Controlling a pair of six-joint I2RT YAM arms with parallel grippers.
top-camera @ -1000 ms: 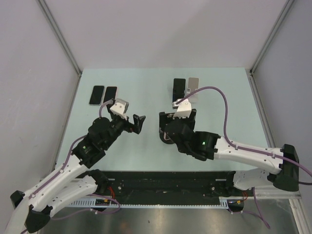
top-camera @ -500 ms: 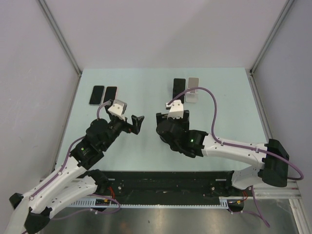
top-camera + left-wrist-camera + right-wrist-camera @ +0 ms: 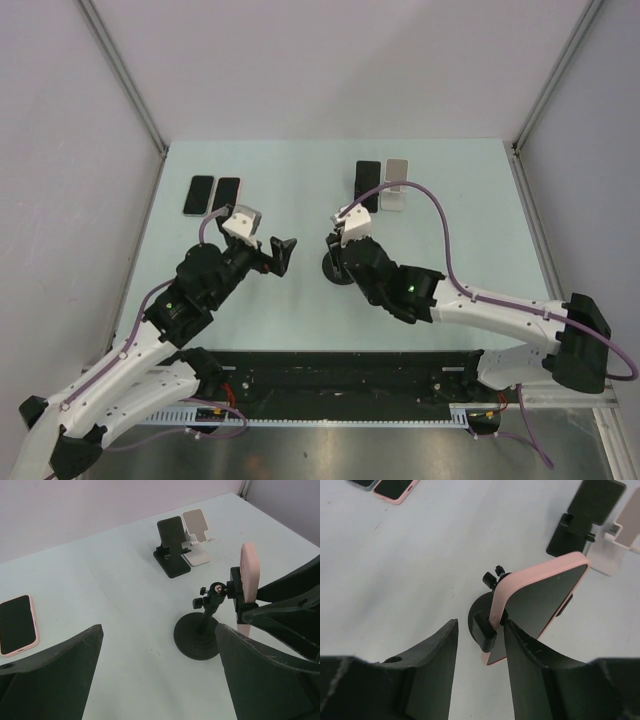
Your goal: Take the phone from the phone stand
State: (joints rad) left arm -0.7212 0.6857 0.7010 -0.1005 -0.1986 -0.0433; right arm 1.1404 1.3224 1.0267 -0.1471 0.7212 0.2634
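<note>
Two claws are over the pale bench (image 3: 300,170). The phone (image 3: 540,597), in a pink case, sits in the phone stand (image 3: 197,640), gripped on its edge by the black clamp at the top of a short post on a round black base. This stand is near the middle of the bench, slightly right of centre.

Right claw (image 3: 479,629) is at the stand with its fingers part open. In the right wrist view the black clamp and the phone's near edge lie in the gap between them. One finger overlaps the phone's lower end, but I cannot tell whether it touches.

Left claw (image 3: 159,630) is wide open and holds nothing. It hangs to the left of the stand, apart from it and pointed toward it.

At the back of the bench, a little right of centre, a black stand (image 3: 171,547) and a white stand (image 3: 197,540) are just beside each other. At the far left two phones (image 3: 212,195) lie flat side by side.
</note>
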